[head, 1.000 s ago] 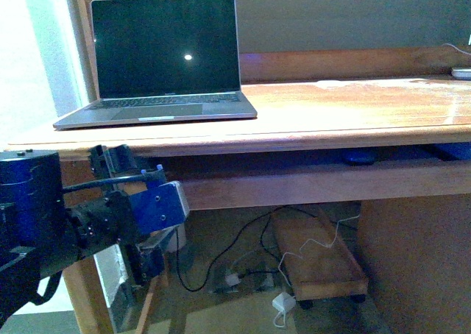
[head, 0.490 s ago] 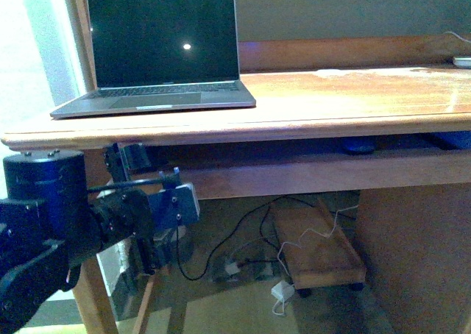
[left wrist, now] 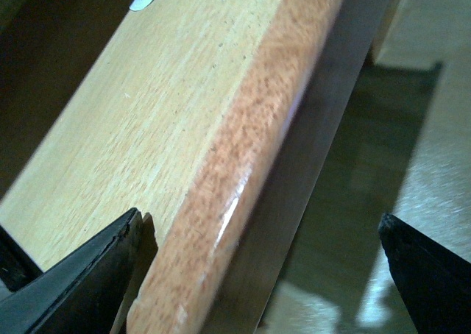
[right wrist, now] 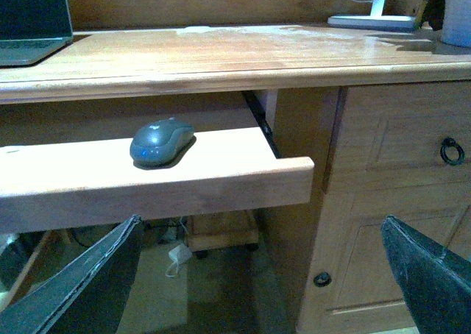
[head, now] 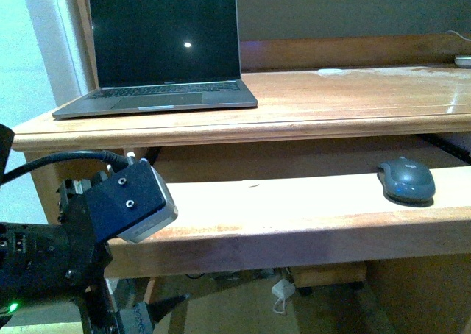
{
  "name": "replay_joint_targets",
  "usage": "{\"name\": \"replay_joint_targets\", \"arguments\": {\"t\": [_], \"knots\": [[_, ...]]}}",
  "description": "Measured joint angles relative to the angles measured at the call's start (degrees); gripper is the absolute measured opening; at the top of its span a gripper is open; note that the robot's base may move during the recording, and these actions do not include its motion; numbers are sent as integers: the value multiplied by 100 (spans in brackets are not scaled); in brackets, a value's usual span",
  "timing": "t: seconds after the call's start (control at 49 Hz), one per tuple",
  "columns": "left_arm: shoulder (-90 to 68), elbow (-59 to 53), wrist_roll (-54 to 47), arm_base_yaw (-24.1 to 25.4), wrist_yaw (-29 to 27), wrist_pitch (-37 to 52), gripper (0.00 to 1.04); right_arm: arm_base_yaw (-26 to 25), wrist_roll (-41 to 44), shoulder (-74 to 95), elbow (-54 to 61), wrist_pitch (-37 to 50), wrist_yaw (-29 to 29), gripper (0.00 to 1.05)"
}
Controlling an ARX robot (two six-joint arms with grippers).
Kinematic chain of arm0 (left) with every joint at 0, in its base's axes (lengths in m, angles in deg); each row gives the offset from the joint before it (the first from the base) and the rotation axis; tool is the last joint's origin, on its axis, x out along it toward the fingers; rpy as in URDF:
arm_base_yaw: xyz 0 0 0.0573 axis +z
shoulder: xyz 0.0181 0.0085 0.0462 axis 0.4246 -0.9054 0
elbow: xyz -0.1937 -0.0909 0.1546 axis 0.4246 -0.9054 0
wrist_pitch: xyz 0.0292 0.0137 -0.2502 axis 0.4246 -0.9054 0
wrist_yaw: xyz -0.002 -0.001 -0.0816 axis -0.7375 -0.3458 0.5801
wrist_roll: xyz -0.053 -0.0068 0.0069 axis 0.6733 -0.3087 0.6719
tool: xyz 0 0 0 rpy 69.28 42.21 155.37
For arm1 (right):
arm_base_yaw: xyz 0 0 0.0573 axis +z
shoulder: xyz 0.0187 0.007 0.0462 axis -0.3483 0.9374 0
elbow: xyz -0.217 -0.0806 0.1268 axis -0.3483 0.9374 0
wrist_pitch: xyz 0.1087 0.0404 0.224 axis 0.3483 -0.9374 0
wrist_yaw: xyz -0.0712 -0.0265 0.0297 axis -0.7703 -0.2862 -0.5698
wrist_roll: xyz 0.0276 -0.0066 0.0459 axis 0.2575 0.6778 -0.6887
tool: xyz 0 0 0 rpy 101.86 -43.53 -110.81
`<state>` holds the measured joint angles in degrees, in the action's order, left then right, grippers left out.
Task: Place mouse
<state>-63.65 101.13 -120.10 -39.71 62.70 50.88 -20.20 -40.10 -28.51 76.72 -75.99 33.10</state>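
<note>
- Since half a second ago the pull-out shelf has come forward from under the bench. The mouse, then a dark shape in the shadow, now lies in plain view on it.
- Mouse position: flat on the shelf near its right end, nearer the front edge than the back and out in front of the bench's front lip. Nothing touches it.
- Left hand: fingers apart, with the shelf's front edge running between them at the left end. Whether either finger presses the wood, I cannot tell.
- Right hand: fingers wide apart and empty, out in front of the shelf's front edge near the right-end corner. The mouse lies beyond it, across the front edge and slightly towards the left end. Hand and mouse are well apart.
- Laptop sits open at the bench's left end, above the left hand and clear of the work.
- Risk, clearance: the bench lip is above and behind the mouse, so a high approach could catch a finger on it.
- Risk, shelf travel: any push on the mouse or the front edge may slide the shelf back in and carry the mouse away.
- Risk, grip: the domed, matte shell could squirt out of a pinch set too high. With the right end so near, it might go over that edge.
</note>
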Motion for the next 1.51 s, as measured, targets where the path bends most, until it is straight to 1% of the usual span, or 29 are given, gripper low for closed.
{"name": "replay_joint_targets", "arguments": {"t": [0.082, 0.143, 0.204, 0.245, 0.306, 0.429, 0.51, 0.612, 0.633, 0.653, 0.673, 0.714, 0.755, 0.816, 0.878, 0.898, 0.939, 0.959, 1.02, 1.041, 1.061, 1.102, 1.122, 1.143, 1.163, 1.184, 1.224, 1.306, 1.51], "knots": [[452, -236, 811, -140, 175, -109, 97, 0, 0, 0, 0, 0, 0, 97], [789, -367, 1576, -256, 186, -125, 97, 0, 0, 0, 0, 0, 0, 97], [1158, -422, 2643, -345, 44, -83, 97, 0, 0, 0, 0, 0, 0, 97], [1462, -420, 3348, -352, -188, 26, 97, 0, 0, 0, 0, 0, 0, 97], [1961, -400, 4253, -332, -741, 26, 97, 0, 0, 0, 0, 0, -2, 97], [2896, -490, 5252, -323, -1635, -219, 97, 0, 0, 0, 0, 0, 0, 97], [4011, -883, 5880, -308, -2365, -826, 97, 0, 0, 0, 0, 0, -2, 97], [5462, -1458, 6170, -240, -3237, -1698, 97, 0, 0, 0, 0, 0, 0, 97], [5698, -1576, 6111, -269, -3480, -1700, 96, 0, 0, 0, 0, 0, 0, 97], [6129, -1851, 5869, -354, -3991, -1436, 90, 0, 0, 0, 0, 0, 0, 97], [6406, -1996, 5755, -385, -4210, -1377, 87, 0, 0, 0, 0, 0, 2, 97], [6776, -2146, 5532, -417, -4439, -1440, 82, 0, 0, 0, 0, 0, 0, 97], [7543, -2387, 5274, -485, -4784, -1878, 73, 0, 0, 0, 0, 0, -4, 97], [8244, -2601, 5128, -450, -4697, -2236, 64, 0, 0, 0, 0, 0, -4, 97], [8835, -2852, 4979, -223, -4426, -2291, 50, 0, 0, 0, 0, 0, 2, 97], [8907, -2896, 4955, -149, -4376, -2291, 47, 0, 0, 0, 0, 0, 0, 97], [9042, -3029, 4907, 72, -4146, -2291, 35, 0, 0, 0, 0, 0, 0, 97], [9066, -3060, 4905, 120, -4085, -2291, 32, 0, 0, 0, 0, 0, 0, 97], [9178, -3209, 4881, 339, -3858, -2291, 18, 0, 0, 0, 0, 0, 0, 97], [9189, -3224, 4878, 365, -3849, -2291, 16, 0, 0, 0, 0, 0, 0, 97], [9215, -3254, 4872, 415, -3810, -2291, 13, -35, -39, 22, -4, -31, 125, 97], [9270, -3309, 4868, 551, -3687, -2291, 6, -131, -177, 157, -105, -343, 699, 97], [9287, -3320, 4868, 614, -3532, -2291, 4, -136, -203, 199, -133, -409, 817, 97], [9344, -3357, 4854, 905, -3147, -2293, 3, -79, -260, 341, -208, -492, 1029, 97], [9368, -3373, 4843, 1034, -3027, -2291, 3, 2, -302, 422, -254, -494, 1062, 97], [9392, -3401, 4843, 1213, -2909, -2291, 3, 160, -356, 535, -328, -507, 999, 97], [9429, -3445, 4843, 1377, -2920, -2291, 3, 428, -490, 756, -448, -367, 780, 97], [9506, -3534, 4841, 1414, -2837, -2275, 3, 992, -544, 1563, -796, 498, 229, 97], [9600, -3659, 4841, 1423, -2839, -2256, 3, 1926, -470, 2951, -1137, 1666, -645, 97]]}}
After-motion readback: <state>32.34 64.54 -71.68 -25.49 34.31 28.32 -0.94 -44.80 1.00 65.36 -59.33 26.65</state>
